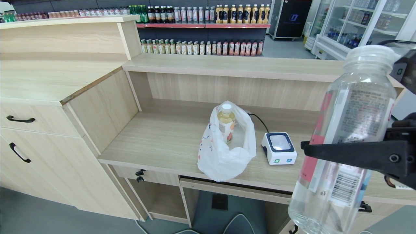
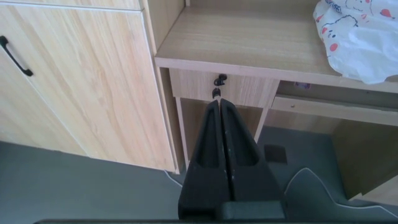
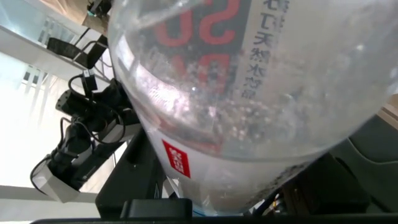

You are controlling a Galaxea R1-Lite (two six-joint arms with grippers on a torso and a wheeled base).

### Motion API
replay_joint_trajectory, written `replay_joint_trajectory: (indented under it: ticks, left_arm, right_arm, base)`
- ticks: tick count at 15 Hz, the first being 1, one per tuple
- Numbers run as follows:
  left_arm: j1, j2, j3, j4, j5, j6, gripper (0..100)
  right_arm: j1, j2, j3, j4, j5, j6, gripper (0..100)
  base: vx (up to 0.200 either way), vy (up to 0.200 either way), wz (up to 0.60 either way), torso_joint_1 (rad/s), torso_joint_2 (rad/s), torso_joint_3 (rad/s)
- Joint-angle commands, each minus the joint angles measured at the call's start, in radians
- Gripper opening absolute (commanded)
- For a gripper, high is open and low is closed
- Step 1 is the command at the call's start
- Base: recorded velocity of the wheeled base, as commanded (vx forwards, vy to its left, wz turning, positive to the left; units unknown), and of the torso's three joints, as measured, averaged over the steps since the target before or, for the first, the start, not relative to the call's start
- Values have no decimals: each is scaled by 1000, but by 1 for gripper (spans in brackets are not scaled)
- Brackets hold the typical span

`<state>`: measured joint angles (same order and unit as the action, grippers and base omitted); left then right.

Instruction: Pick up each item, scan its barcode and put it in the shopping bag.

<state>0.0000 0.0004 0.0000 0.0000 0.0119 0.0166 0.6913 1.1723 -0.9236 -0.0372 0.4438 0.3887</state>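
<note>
Bottle of clear plastic, pale-capped and label-wrapped, is pinched between the black fingers of the right gripper, aloft at four o'clock of the boxy white scanner. At the scanner's nine o'clock, a crinkled white shopping bag on the wood-grain surface holds an upright amber drink. Fingers of the left gripper are pressed together.

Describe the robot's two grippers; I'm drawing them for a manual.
Left gripper: two long matte black fingers, wedge-shaped, tapering to a narrow tip, with hollow recesses in their sides. Right gripper: also black, a long flat finger with a round screw near its base and a thin looped cable with a white tag beneath.
</note>
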Motion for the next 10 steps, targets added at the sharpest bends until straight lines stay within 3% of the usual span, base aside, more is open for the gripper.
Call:
replay_joint_trajectory:
  ticks: [1,10]
  left_arm:
    - [0,0,0,0,0,0,0]
    - [0,0,0,0,0,0,0]
  right_arm:
    - [1,3,0,-1,1,-1,0]
    - [-1,7,3,-1,3,-4,0]
  base:
    - [0,0,0,0,0,0]
    - [0,0,0,0,0,0]
